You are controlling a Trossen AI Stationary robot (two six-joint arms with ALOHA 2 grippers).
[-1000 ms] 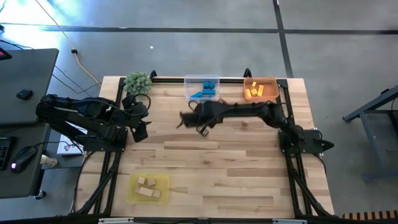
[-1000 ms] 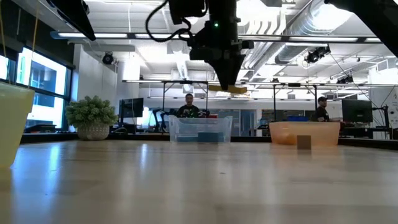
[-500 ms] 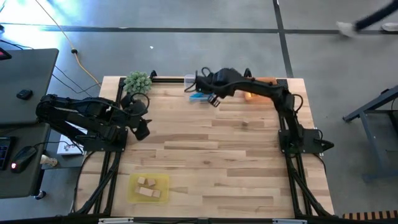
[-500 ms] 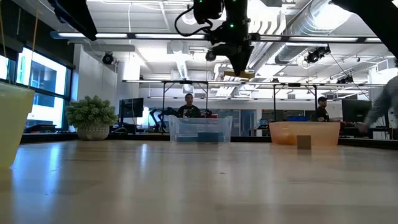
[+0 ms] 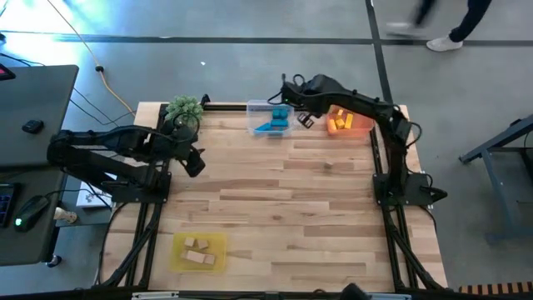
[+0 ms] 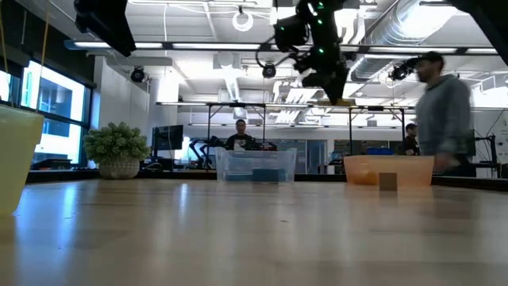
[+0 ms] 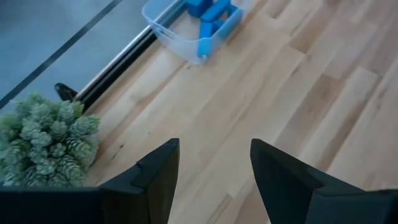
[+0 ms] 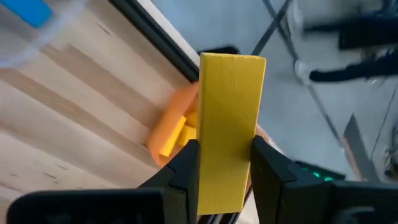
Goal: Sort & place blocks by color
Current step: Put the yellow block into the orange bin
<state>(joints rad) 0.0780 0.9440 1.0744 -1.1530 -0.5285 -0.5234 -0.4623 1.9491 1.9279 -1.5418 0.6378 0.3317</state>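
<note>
My right gripper (image 5: 303, 117) hangs above the table's far edge, between the clear tray (image 5: 258, 125) of blue blocks (image 5: 275, 118) and the orange tray (image 5: 360, 110) of yellow blocks (image 5: 339, 124). It is shut on a yellow bar block (image 8: 230, 118), which also shows in the low view (image 6: 343, 101). My left gripper (image 5: 196, 163) stands open over the table's left side, near the green plant ball (image 5: 185, 108), with nothing between its fingers (image 7: 155, 177). Plain wooden blocks (image 5: 196, 250) lie in the yellow tray (image 5: 179, 262). My right gripper pinches the yellow bar between its two fingers (image 8: 186, 171), on two opposite long sides near one end (image 8: 225, 186). The bar lies along the fingers and sticks out past their tips. The fingers slant downward. The bar is lifted clear, high above the table.
The plant ball sits at the far left corner. The three trays stand at the far edge and the near left. The broad wooden middle of the table (image 5: 283, 208) bears only a small wooden cube. A person (image 6: 444, 103) walks past beyond the far edge.
My right gripper has carried the yellow bar from over the table's middle toward the far edge and the right, rising as it went. It now hangs between the clear tray and the orange tray. A person has walked into view behind the table.
</note>
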